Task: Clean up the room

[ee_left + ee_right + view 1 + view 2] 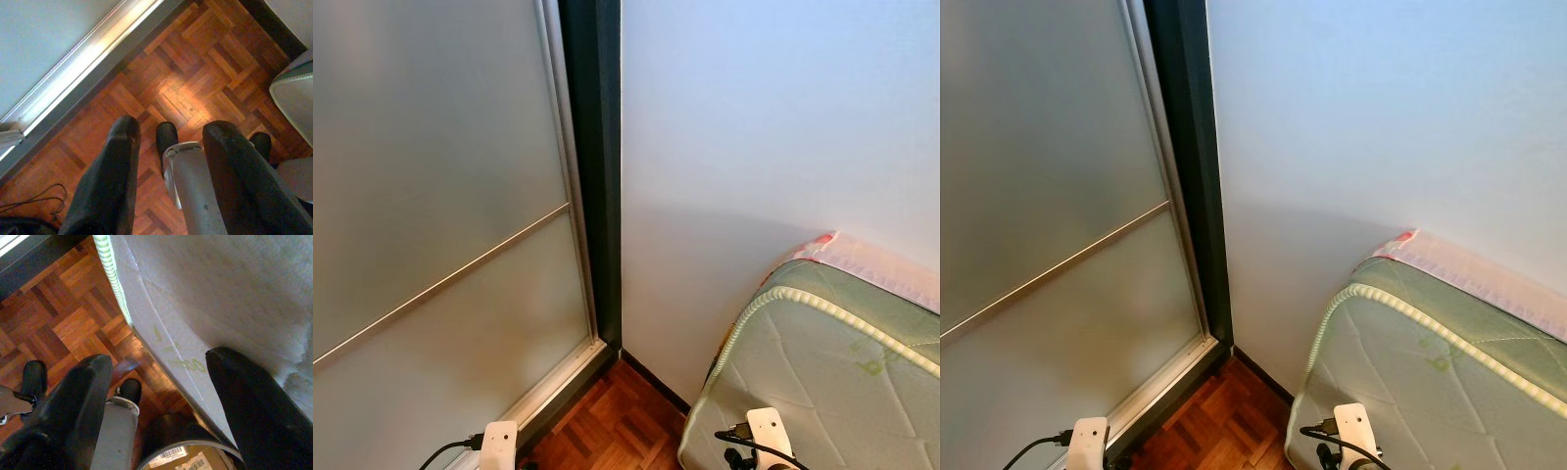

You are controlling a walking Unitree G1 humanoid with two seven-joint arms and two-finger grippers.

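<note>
Mattress (822,382): I saw it pale green and quilted, with a corded green-white edge, standing on edge at the right, its corner close to the white wall.
Pink cloth (881,264): it lay along the mattress's far edge, against the wall.
Parquet floor (195,83): I saw reddish-brown wood, bare between mattress and sliding door.

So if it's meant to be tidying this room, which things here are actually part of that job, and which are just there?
Possibly part of the tidying:
- round container with barcode labels on the floor beside the mattress
- black cable lying loose on the floor

Just there:
- mattress
- frosted sliding door
- white wall
- parquet floor

Both grippers, left and right, are open and empty.
</note>
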